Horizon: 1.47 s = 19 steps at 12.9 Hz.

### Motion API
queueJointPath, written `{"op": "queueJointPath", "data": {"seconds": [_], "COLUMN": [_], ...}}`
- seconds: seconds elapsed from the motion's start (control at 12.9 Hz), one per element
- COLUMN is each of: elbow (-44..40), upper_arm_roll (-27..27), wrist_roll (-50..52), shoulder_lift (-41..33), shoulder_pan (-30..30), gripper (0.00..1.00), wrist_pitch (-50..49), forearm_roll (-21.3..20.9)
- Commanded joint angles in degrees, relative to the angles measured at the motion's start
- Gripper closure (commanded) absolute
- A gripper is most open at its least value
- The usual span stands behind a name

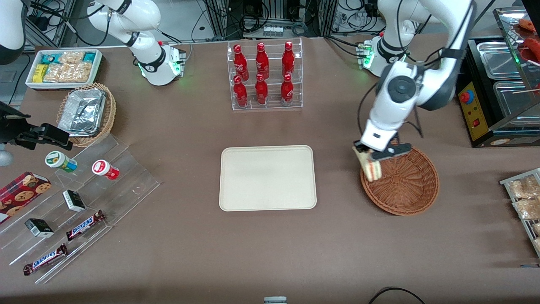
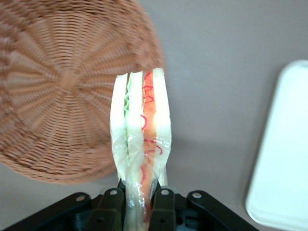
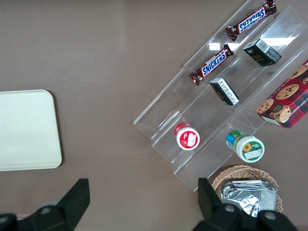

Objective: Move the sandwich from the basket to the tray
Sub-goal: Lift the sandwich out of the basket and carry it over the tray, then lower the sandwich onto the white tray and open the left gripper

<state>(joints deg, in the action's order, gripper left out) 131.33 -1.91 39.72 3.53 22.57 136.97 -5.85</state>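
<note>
The cream tray [image 1: 267,177] lies flat on the brown worktop [image 1: 270,245], with nothing on it. Toward the working arm's end, the hand [image 1: 372,155] is clamped on the wrapped sandwich [image 1: 370,166], holding it above the basket [image 1: 400,182] rim nearest the tray.

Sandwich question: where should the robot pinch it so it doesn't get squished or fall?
Probably just as the gripper pinches it now: shut on one narrow end of the sandwich, fingers pressing the two flat bread faces, coming from above. The wedge is thin across its layers, so it fits between them. It hangs over the basket rim, toward the tray.
</note>
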Motion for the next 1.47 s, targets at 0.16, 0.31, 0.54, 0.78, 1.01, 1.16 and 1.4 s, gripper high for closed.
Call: {"op": "queueJointPath", "data": {"seconds": [0.16, 0.31, 0.54, 0.78, 1.01, 1.16, 1.4], "elbow": [-9.7, -14.9, -21.9, -27.9, -35.0, -35.6, -38.2], "upper_arm_roll": [0.5, 0.5, 0.2, -1.5, -2.4, -2.4, -2.4], "wrist_roll": [1.5, 1.2, 1.0, 0.9, 0.3, -0.5, -4.5], "shoulder_lift": [6.6, 11.4, 19.1, 24.7, 28.2, 28.6, 30.0], "shoulder_pan": [7.7, 10.9, 14.2, 14.6, 14.6, 14.6, 14.4], "gripper": [1.00, 1.00, 1.00, 1.00, 1.00, 1.00, 1.00], "wrist_pitch": [-3.1, -4.0, -4.1, -6.7, -14.3, -14.5, -14.5], "forearm_roll": [0.3, 0.8, 4.4, 6.0, 6.1, 6.1, 8.9]}}
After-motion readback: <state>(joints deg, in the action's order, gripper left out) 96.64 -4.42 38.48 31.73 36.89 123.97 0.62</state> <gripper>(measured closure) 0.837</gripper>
